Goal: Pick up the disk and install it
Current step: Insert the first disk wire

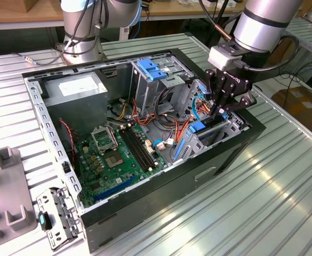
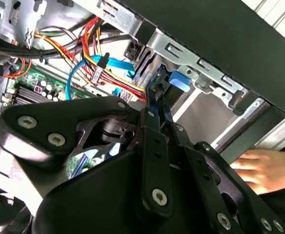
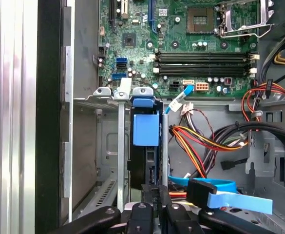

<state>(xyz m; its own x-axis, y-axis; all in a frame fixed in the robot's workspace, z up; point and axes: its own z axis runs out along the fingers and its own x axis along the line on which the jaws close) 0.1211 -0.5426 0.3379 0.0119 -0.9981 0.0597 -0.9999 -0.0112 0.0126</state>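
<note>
Mostly hidden disk (image 3: 145, 129) in its bay, claw (image 3: 154, 202) just beside.

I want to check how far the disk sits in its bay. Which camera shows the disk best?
The first wrist view: the disk stands on edge in the drive cage, seen end-on with its blue rail facing the camera, just beyond the gripper. The exterior view shows a blue rail beside the gripper. The second wrist view shows a blue sliver.
</note>
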